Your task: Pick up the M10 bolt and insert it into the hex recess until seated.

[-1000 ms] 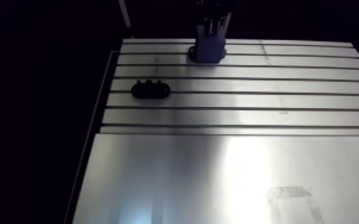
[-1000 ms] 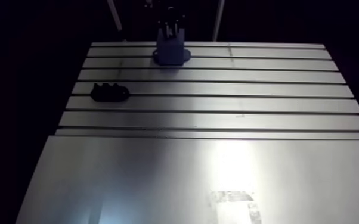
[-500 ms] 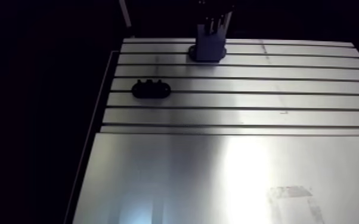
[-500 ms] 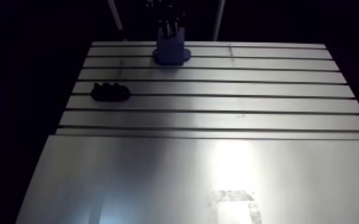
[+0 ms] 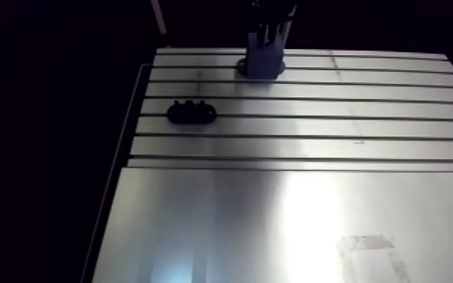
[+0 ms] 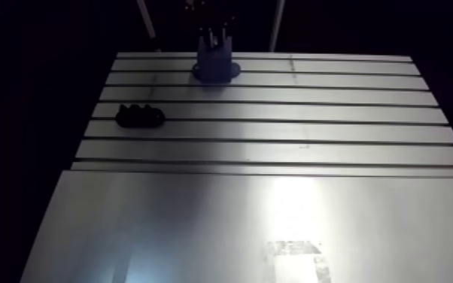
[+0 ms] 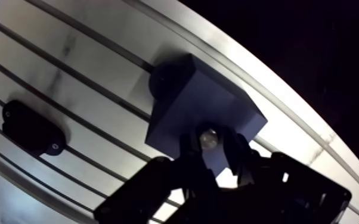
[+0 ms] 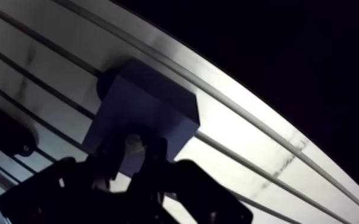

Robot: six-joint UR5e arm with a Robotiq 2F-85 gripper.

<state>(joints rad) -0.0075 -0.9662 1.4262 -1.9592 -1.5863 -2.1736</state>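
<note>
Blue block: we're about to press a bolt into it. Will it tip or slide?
Tipping seems unlikely: the blue block looks solid, on a wider base flange. Sideways pushes might slide it on the smooth table; no clamp shows. The gripper holds the bolt over its top, so pressing down should be safe.

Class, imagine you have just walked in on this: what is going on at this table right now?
The robot's gripper is down over a blue block near the far edge of the slotted table. Its two fingers are closed on a small metal bolt, held at the block's top face. Whether the bolt is fully seated cannot be seen. A black part lies apart from the block on the table, with nothing touching it.
</note>
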